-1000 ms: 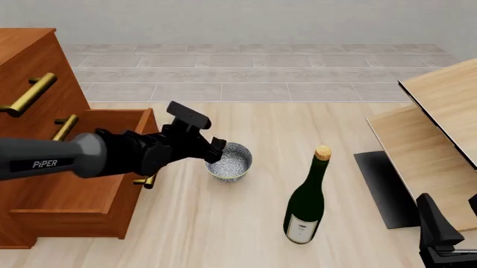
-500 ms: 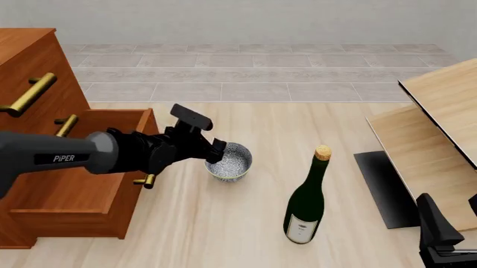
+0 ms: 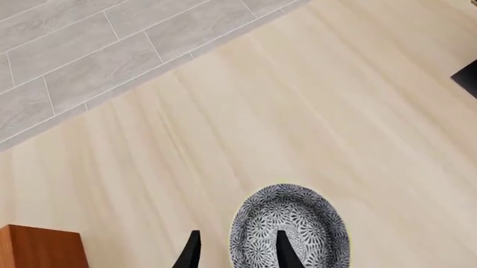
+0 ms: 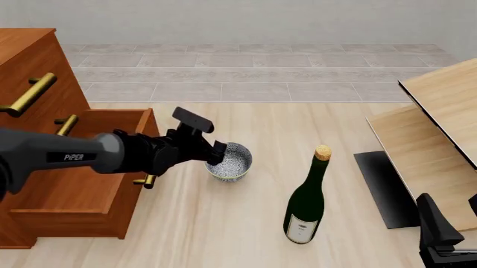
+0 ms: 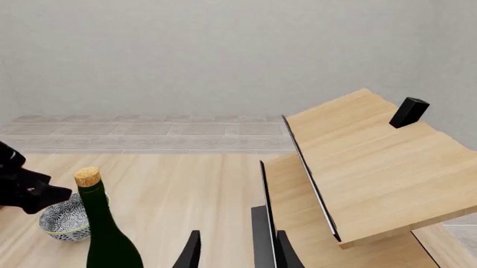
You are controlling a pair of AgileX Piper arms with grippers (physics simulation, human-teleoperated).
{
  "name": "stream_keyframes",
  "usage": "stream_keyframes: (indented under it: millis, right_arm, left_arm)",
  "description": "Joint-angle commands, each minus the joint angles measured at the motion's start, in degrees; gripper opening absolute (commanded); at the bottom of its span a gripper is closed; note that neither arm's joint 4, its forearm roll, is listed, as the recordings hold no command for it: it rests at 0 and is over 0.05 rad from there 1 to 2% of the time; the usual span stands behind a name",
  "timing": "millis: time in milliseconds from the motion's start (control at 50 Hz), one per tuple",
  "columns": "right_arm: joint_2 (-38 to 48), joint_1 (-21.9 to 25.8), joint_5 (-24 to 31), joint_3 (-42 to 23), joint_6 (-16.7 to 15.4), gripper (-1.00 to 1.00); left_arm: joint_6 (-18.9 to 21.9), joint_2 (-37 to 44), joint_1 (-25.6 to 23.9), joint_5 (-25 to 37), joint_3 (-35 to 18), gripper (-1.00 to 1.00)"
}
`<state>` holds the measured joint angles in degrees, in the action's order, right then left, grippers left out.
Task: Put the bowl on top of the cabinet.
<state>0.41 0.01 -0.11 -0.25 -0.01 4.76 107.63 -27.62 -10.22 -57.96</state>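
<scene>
My left gripper [image 4: 216,152] straddles the near rim of the bowl [image 4: 230,161], jaws spread, one finger inside and one outside, ready for a rim pinch; not closed yet. Bowl sits on the desk [image 4: 246,223] just beside the cabinet [image 4: 44,184], whose top is well above. Right gripper [image 5: 232,252] parked, jaws apart, clear of the wine bottle [image 4: 307,199].

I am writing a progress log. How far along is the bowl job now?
Done: the left tool has reached the bowl, its fingers straddling the rim. In hand: closing the grasp; the bowl sits on the table. Left: lifting it onto the cabinet.
</scene>
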Motion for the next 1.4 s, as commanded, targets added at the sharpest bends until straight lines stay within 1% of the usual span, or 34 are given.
stream_keyframes:
  millis: [20, 40, 580, 1200, 1400]
  right_arm:
    - [-0.01, 0.01, 0.0, 0.0, -0.03, 1.0]
    - [-0.33, 1.31, 1.33, -1.0, 0.01, 1.0]
    - [-0.32, 1.32, 1.23, -0.91, 0.05, 1.0]
    - [-0.27, 1.34, 1.01, -0.71, 0.04, 1.0]
    - [-0.17, 1.34, 1.67, -1.47, 0.04, 1.0]
  left_arm:
    - [-0.11, 1.13, 0.1, -0.41, -0.16, 1.0]
    - [-0.02, 1.45, 0.16, -0.58, -0.23, 1.0]
    - [0.6, 4.57, 1.16, -1.56, -1.38, 1.0]
    - [1.02, 6.4, 0.63, -2.01, -2.42, 1.0]
    - [0.98, 7.01, 0.58, -2.2, -2.52, 1.0]
